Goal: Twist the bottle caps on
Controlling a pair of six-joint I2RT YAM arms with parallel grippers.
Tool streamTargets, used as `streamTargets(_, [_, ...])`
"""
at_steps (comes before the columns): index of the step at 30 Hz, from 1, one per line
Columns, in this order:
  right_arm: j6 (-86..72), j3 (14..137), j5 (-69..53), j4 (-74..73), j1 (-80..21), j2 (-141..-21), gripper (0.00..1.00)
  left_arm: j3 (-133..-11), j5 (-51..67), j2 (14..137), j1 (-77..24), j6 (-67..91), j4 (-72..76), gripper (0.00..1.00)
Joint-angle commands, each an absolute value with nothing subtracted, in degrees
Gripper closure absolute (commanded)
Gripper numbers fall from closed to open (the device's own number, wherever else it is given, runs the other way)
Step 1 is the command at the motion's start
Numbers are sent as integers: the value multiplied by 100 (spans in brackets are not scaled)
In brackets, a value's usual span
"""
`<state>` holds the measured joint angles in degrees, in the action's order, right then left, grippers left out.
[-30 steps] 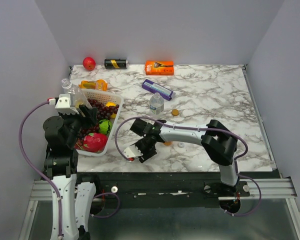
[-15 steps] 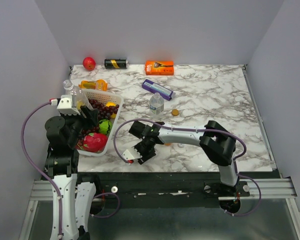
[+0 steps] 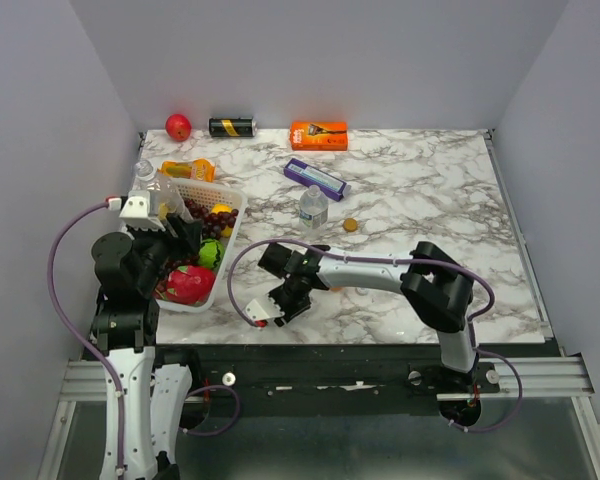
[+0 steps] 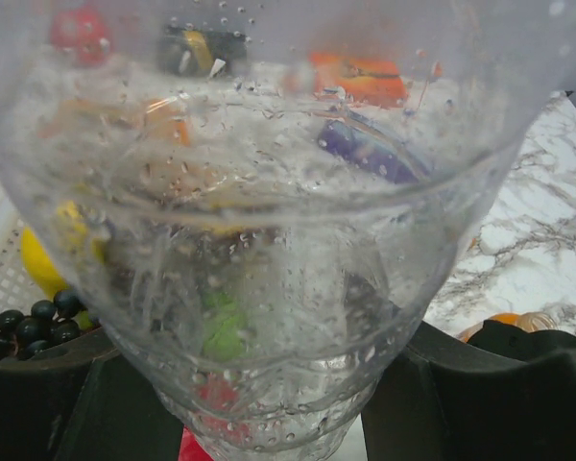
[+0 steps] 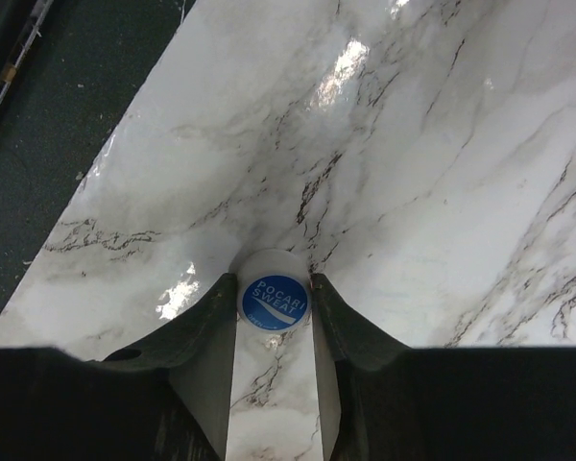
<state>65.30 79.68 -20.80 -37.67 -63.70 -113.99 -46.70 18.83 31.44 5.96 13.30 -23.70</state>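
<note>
My left gripper (image 3: 163,212) is shut on a clear bottle (image 3: 152,188) and holds it tilted above the basket. The bottle (image 4: 269,192) fills the left wrist view, with dark fingers (image 4: 499,394) at its sides. My right gripper (image 3: 278,302) is low at the table's front. In the right wrist view its fingers (image 5: 207,322) press both sides of the blue cap (image 5: 275,300), which lies flat on the marble. A clear bottle with a pale label (image 3: 313,207) stands mid-table. The orange bottle (image 3: 187,170) lies behind the basket. An orange cap (image 3: 350,225) and a whitish cap (image 3: 361,291) lie on the marble.
A white basket (image 3: 223,262) of fruit stands at the left under the held bottle. At the back are a red fruit (image 3: 178,126), a black can (image 3: 232,127) and an orange box (image 3: 318,134). A purple box (image 3: 315,178) lies mid-table. The front edge runs close beside the right gripper.
My right gripper has barely moved. My left gripper has carried the clear bottle a little to the right.
</note>
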Motion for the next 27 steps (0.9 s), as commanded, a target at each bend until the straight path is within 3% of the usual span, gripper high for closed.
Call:
streamTargets(1, [6539,7717,-1740,-3769,-6364,-10935,74,-4588,2767,3225,492,942,-2013,100])
streamTargets(7, [5899,8585,-2346,-5146,-5881,-9538,76,-4816,3611,4146,18,318,-1477,100])
streamTargets(10, [5530,9261,-2654,-5885,-5574,-8906,76,-4782,3753,4534,-780,-420,-1468,100])
streamTargets(17, [4958,9730,-2699,-6636,-5344,-7588,77,-3368,3586,4377,-2450,-1071,-81,100])
streamTargets(22, [4859,9571,-2654,-6478,-5353,-7137,77,-2453,3262,4482,-3304,-1345,868,100])
streamTargets(27, [5246,9877,-2724,-6565,-5353,-7469,76,-2198,3085,4605,-3770,-1687,1160,100])
